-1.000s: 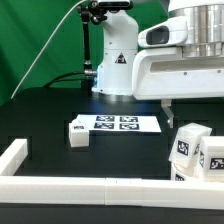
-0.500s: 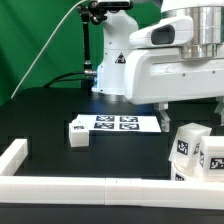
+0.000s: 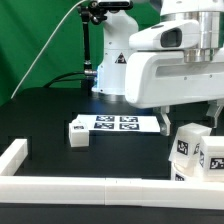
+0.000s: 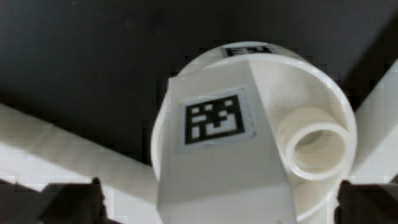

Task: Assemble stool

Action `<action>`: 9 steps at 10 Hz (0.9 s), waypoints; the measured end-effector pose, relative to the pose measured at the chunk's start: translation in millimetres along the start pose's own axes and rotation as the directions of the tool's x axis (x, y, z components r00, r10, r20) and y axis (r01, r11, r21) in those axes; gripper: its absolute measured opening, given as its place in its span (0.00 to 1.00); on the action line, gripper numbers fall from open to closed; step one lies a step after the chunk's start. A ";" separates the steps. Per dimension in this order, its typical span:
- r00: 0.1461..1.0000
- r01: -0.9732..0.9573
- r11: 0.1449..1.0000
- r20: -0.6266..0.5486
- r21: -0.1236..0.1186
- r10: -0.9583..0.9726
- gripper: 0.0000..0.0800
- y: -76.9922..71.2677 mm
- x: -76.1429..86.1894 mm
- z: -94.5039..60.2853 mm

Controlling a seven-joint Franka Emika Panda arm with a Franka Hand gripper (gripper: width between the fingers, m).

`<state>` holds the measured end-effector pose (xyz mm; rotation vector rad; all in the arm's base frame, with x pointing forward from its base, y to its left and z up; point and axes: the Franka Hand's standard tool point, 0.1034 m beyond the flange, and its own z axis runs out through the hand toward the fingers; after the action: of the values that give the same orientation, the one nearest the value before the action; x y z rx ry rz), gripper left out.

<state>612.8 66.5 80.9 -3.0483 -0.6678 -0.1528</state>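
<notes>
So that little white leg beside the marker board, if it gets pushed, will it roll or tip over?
Probably neither: the leg looks squat and flat-sided and sits low on the table, so it should slide. It looks like stiff moulded plastic, so it is likely rigid and light. Its smooth faces might slip when gripped.

A green backdrop (image 3: 35, 35) is seen hung across the back, evenly lit, and a thin white cable (image 3: 45, 53) is traced slanting down over it. Below, a black table (image 3: 40, 115) is spread wide, with a faint sheen caught on its surface. The marker board (image 3: 118, 123) is laid flat on it. A white border rail (image 3: 90, 188) is run along the near edge and turned at the corner on the exterior view's left.
</notes>
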 end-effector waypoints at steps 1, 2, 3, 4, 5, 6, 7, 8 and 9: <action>1.000 -0.003 1.000 0.003 0.000 0.003 0.81 0.2 -1.0 1.6; 1.000 -0.006 1.000 0.002 0.000 0.006 0.81 -0.4 -0.9 1.7; 1.000 -0.007 1.000 0.003 0.001 0.007 0.70 -0.6 -1.0 2.1; 1.000 -0.007 1.000 0.003 0.000 0.007 0.70 -0.3 -1.2 2.1; 1.000 -0.025 1.000 0.002 0.000 0.025 0.44 -0.1 -1.0 1.9; 0.999 -0.051 0.999 0.002 0.000 0.051 0.43 0.2 -1.1 1.9; 0.999 -0.051 0.999 0.002 -0.001 0.051 0.43 0.3 -1.1 1.9; 0.996 -0.090 0.996 0.002 0.001 0.090 0.43 0.2 -1.0 1.9; 0.982 -0.188 0.982 0.002 0.000 0.188 0.43 0.2 -1.1 2.0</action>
<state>612.1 66.0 78.8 -3.0891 -0.3765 -0.1462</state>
